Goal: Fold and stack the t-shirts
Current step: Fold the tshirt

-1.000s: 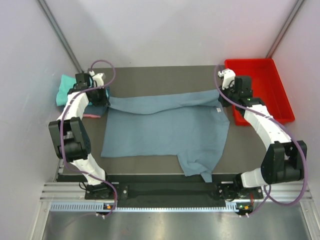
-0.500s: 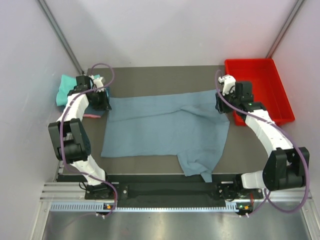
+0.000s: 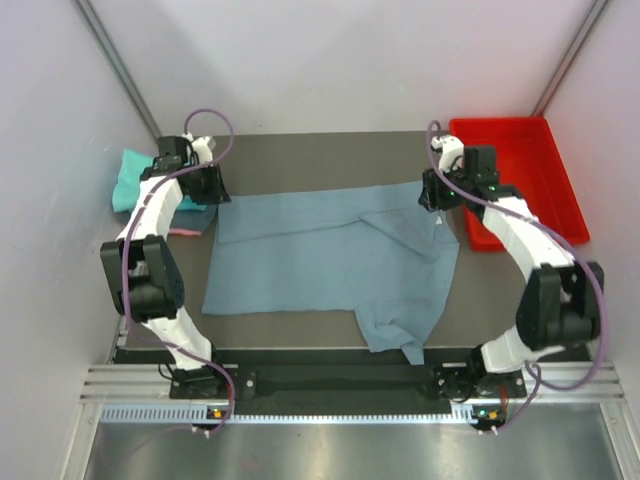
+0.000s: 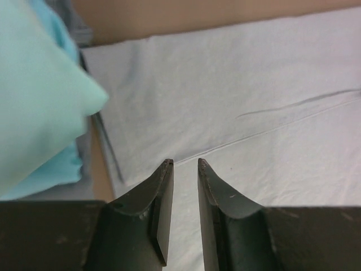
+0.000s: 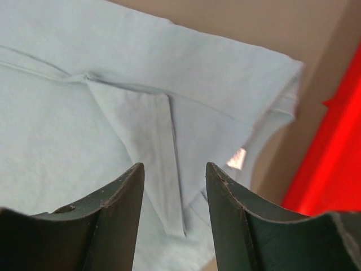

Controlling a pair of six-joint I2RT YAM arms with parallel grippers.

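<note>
The left gripper and right gripper had just opened empty, apparently releasing the grey-blue t-shirt after one fold.

Dark table bore a grey-blue t-shirt spread flat at centre, a teal stack far left, apparently overhanging the edge, and a red tray far right.

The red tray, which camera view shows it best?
The top external view: nearly the whole red tray shows, the right arm covering its left edge. The right wrist view catches just a blurred red strip. The left wrist view shows nothing of it.
</note>
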